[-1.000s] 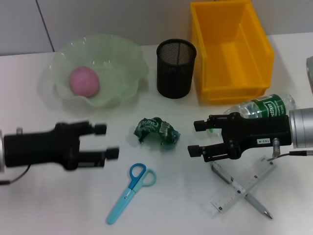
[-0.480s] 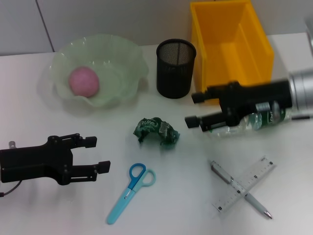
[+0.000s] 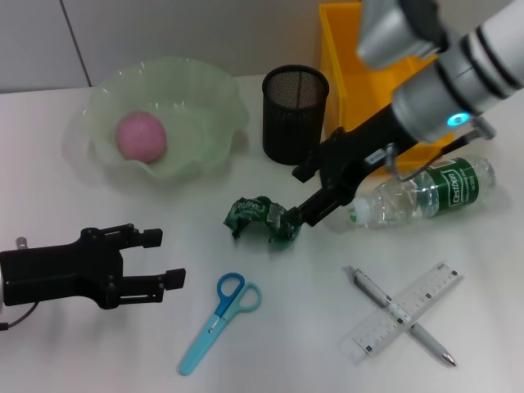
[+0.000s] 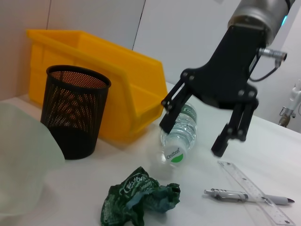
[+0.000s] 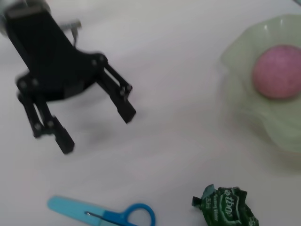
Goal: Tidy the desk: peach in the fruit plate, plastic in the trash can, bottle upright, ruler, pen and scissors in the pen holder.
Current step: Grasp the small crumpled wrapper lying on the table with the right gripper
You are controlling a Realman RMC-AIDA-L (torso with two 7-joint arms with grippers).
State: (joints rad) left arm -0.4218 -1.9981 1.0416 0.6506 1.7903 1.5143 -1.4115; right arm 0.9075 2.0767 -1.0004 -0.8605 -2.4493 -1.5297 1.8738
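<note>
the yellow bin (image 3: 385, 82) sits behind the right arm, and the green fruit plate (image 3: 205, 123) holds the peach (image 3: 141, 136), well beyond the left gripper's fingertips. the bottle (image 3: 422, 192) lies on its side just behind the right gripper (image 3: 301, 196), cap end nearest the fingers. that gripper hangs tilted down with its fingers spread wide, one tip right at the edge of the crumpled green plastic (image 3: 262, 219). the black mesh pen holder (image 3: 295, 115) stands just past its upper finger. the left gripper (image 3: 161, 258) rests low over the table, fingers wide apart and holding nothing, with the blue scissors (image 3: 219, 319) just off its fingertips. the ruler (image 3: 405, 321) and pen (image 3: 401, 316) lie crossed, well apart from both grippers
</note>
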